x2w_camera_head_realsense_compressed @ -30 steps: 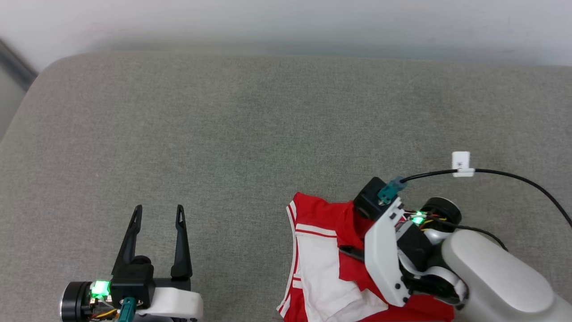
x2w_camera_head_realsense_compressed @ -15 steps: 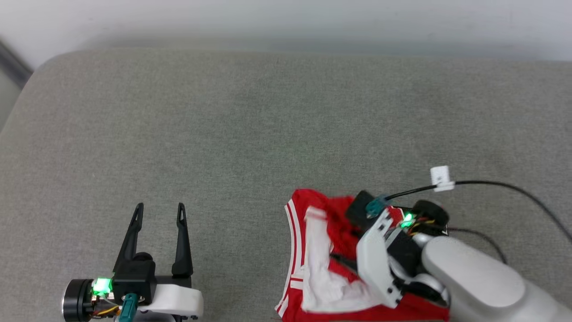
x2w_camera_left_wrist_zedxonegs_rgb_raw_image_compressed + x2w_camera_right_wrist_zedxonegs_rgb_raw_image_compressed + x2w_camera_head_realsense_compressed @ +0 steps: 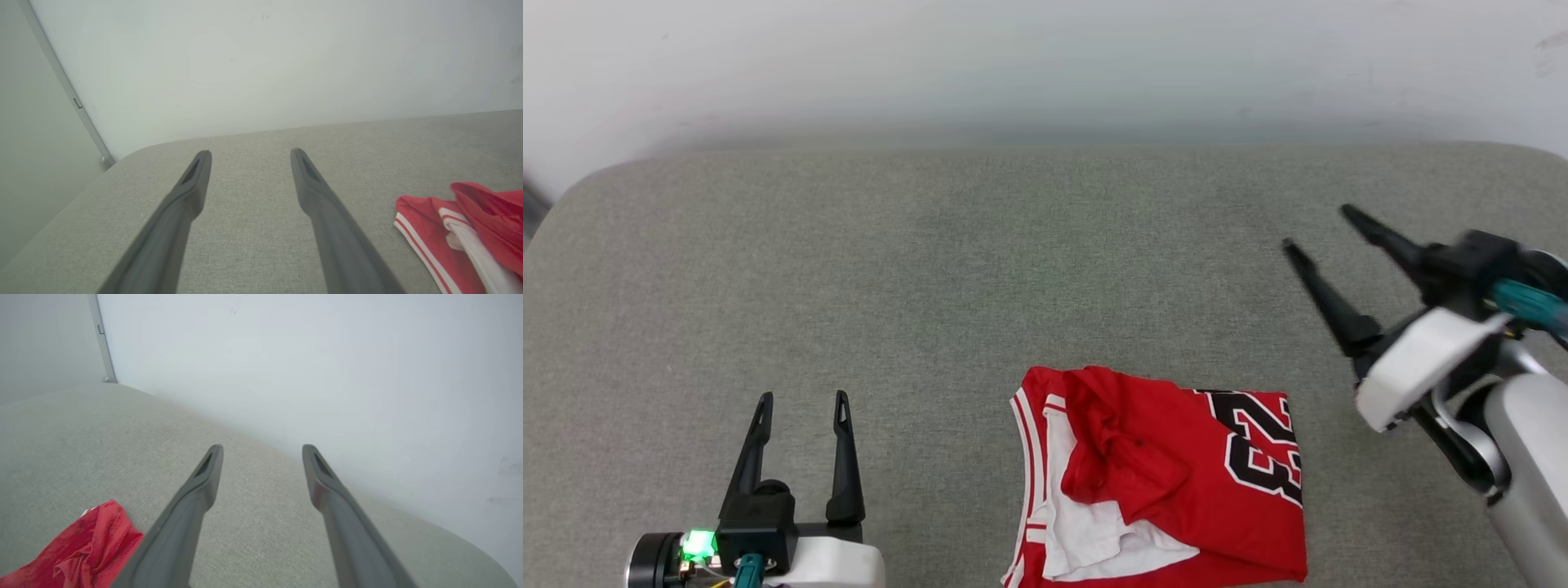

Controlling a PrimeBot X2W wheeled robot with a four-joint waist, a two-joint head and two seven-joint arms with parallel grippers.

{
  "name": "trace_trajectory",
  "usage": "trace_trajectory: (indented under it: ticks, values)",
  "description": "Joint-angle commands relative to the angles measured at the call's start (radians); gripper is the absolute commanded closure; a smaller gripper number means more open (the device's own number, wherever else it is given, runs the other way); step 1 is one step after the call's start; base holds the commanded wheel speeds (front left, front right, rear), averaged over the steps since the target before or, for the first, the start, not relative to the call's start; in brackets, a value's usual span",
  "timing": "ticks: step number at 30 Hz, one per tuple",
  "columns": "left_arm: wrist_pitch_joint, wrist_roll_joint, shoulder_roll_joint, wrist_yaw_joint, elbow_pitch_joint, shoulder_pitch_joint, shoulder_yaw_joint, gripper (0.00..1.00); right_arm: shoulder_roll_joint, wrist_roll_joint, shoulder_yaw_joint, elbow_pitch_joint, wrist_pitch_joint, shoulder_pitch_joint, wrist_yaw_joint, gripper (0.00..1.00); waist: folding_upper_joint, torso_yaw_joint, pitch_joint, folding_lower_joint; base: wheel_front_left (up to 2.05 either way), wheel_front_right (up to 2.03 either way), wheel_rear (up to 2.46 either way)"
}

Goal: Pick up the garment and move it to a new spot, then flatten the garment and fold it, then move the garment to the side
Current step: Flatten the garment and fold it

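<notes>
Red jersey T-shirt [image 3: 1176, 482] lies folded into a rough rectangle at the near edge of the grey fabric-covered surface [image 3: 931, 269], right of centre in the head view. Its black white-outlined numerals [image 3: 1262, 445] sit sideways on the right part, and a white sleeve [image 3: 1094, 531] with striped trim shows at its left. The red top layer is bunched and wrinkled near the middle. The right gripper [image 3: 1316, 227] hangs off to the shirt's right, well apart from it, its fingers spread wide and empty. The left gripper [image 3: 802, 398] sits at the lower left, also wide open with nothing between its fingers, clear of the shirt's striped edge
</notes>
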Motion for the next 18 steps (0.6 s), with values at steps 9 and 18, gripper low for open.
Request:
trace_trajectory:
  ticks: [9, 18]
  values:
    - [-0.003, 0.002, -0.004, -0.009, -0.015, 0.023, -0.001, 0.0, 0.192, -0.245, -0.38, -0.061, -0.226, 0.271, -0.001, 0.0, -0.0001, -0.018, -0.028, 0.0, 0.0, 0.0, 0.0]
    - [-0.003, -0.005, -0.008, -0.022, -0.028, 0.045, -0.005, 0.0, 0.366, -0.317, -0.514, -0.206, -0.24, 0.491, -0.001, 0.0, -0.0001, -0.02, -0.046, 0.0, 0.0, 0.0, 0.0]
